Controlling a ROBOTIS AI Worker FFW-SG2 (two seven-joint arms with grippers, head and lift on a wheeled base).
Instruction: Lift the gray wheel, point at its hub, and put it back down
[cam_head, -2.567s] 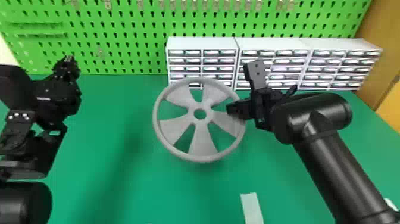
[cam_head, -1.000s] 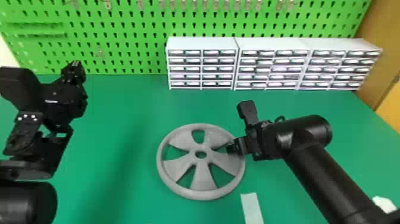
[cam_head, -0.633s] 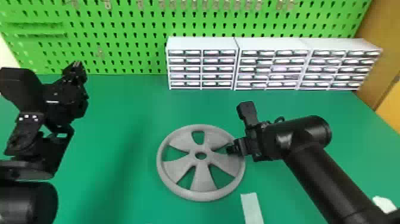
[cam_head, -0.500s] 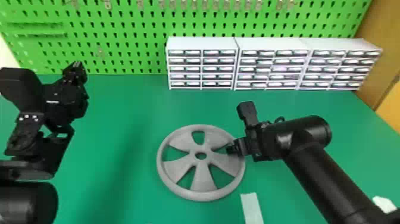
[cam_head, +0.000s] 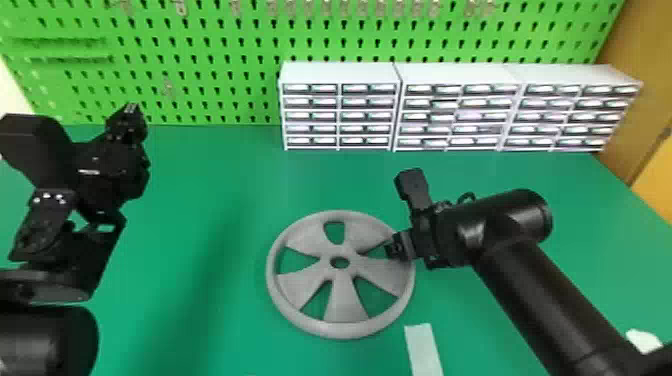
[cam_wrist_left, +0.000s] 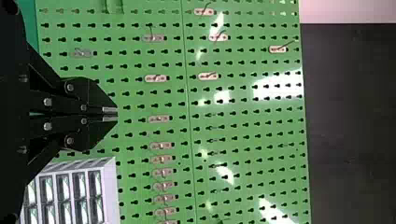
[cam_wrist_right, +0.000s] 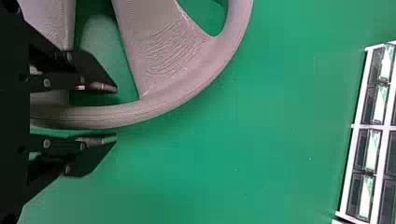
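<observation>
Gray wheel (cam_head: 345, 300) flat, hub (cam_head: 340, 272) facing up, axis approx. vert.

Before me on the desk (cam_head: 220, 330) lies the wheel (cam_head: 344, 302), a strip (cam_head: 423, 347) nearer and rightward, drawer units (cam_head: 339, 75) and a pegboard (cam_head: 200, 37) behind.

Right end effector (cam_head: 396, 247) (jaws apart).

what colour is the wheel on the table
The wheel is plain gray, seen best whole in the head view.
</observation>
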